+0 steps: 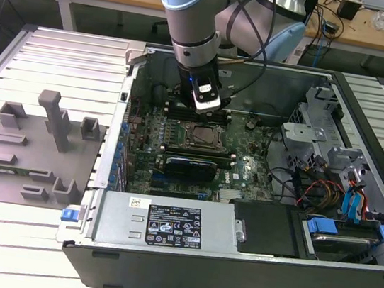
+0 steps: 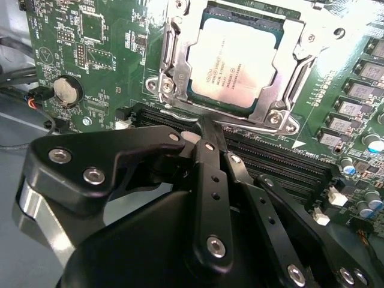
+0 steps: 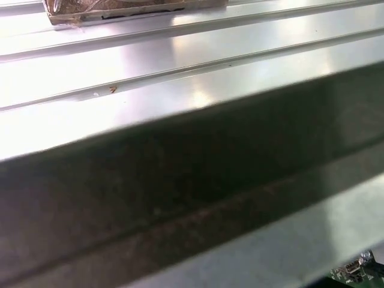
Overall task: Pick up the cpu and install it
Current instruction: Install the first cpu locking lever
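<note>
The cpu, a flat square chip with a silvery top, lies inside the metal-rimmed socket frame on the green motherboard. In the exterior view the cpu sits mid-board inside the open computer case. My gripper hovers just beside the socket's edge, over the memory slots, with its black fingers brought together and nothing between them. From the exterior view, the gripper hangs just behind the socket.
A grey plastic fixture stands on the ribbed metal table at the exterior view's left. Drive cages and cables fill the case's right side. A power supply lines the front. The first wrist view faces ribbed metal.
</note>
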Controlling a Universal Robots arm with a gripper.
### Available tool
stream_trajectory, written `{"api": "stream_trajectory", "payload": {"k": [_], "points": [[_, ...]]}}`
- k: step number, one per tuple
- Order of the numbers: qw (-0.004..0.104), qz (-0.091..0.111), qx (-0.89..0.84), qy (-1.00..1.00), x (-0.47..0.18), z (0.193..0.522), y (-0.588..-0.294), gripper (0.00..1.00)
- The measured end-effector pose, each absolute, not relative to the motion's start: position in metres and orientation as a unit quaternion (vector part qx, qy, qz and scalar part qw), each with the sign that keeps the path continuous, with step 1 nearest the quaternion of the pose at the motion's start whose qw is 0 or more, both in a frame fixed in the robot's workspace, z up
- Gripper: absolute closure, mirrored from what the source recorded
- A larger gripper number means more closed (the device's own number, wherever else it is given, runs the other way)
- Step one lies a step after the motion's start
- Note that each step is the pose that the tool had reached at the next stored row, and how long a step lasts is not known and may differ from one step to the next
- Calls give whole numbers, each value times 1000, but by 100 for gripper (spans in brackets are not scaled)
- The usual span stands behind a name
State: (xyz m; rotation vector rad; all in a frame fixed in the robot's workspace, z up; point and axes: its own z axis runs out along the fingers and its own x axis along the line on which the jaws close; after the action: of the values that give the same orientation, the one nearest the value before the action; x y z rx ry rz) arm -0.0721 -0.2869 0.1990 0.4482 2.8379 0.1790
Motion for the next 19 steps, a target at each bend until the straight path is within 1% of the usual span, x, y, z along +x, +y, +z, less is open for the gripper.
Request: {"api": "stream_trajectory", "payload": {"k": [19], "points": [[135, 52, 213, 966, -72, 198, -283, 89]]}}
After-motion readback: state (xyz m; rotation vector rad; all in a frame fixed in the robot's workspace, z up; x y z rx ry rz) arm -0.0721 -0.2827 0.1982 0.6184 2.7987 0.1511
